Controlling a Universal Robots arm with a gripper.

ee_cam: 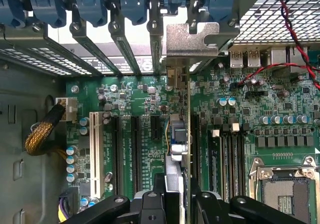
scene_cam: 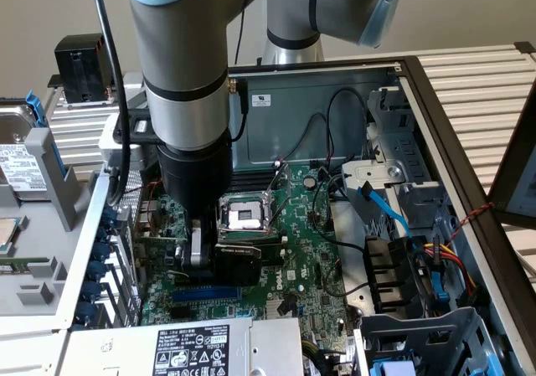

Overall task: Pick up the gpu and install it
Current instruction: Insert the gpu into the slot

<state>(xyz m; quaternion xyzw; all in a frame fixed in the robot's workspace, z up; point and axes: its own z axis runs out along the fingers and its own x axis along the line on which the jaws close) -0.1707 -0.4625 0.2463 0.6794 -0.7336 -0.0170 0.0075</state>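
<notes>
The hand [scene_cam: 198,250] grips the gpu [scene_cam: 243,254] upright over the motherboard [scene_cam: 310,242] near the case's [scene_cam: 335,100] rear edge; best pressed straight down, evenly, without tilt, its bracket [ee_cam: 192,39] flush against that edge.

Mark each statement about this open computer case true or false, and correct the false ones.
1. The pincer grips the gpu. True.
2. The gpu lies flat outside the case. False: it stands on edge over the motherboard, inside the case.
3. A fan cooler covers the processor socket. False: the socket is bare.
4. A blue cable runs inside the case, toward the exterior view's right. True.
5. The gpu's silver bracket sits by the blue slot clips. True.
</notes>
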